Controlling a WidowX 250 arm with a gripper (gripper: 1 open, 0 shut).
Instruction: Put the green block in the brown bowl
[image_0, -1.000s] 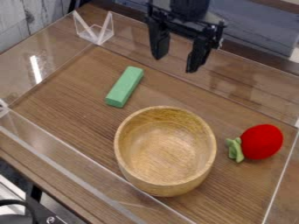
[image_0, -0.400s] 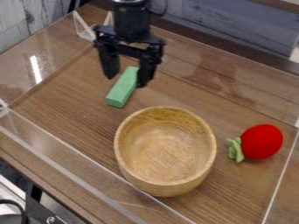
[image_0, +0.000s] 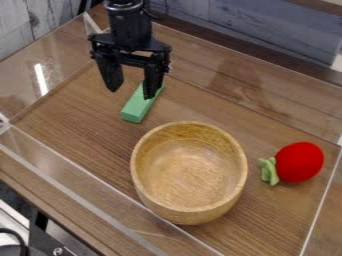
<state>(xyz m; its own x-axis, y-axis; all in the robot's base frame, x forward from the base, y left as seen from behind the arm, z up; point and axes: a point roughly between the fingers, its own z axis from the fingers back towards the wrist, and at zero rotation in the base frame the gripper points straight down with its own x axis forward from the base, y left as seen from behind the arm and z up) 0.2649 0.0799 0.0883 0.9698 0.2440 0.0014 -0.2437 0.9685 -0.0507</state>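
- so the gripper (image_0: 130, 79) is being seen right above the far end of the green block (image_0: 140, 101) now; a second ago it was being held way over to the right, near the back of the table, and it's been swung across and lowered a bit since then
- jaws are being kept wide apart, pointing straight down; nothing is being gripped between them; no change there compared with the earlier shots
- the green block is lying flat on the wooden table (image_0: 254, 110), just beyond the upper-left rim of the brown bowl (image_0: 189, 170); it hasn't been shifted at all, same spot and same slant as before
- whether the fingertips are being touched to the block yet can't be told from this angle; the right finger is overlapping the block's top end in the picture, the left one is being shown just off its side
- the bowl is being left empty so far; the red toy fruit (image_0: 298, 161) is sitting off to its right, well apart from everything, not being bothered
- what it's probably meaning for the task: the reaching part is pretty much being wrapped up and the grab is being lined up; a further drop and a close around the block is likely being called for next, then the carry over to the bowl; just a guess though
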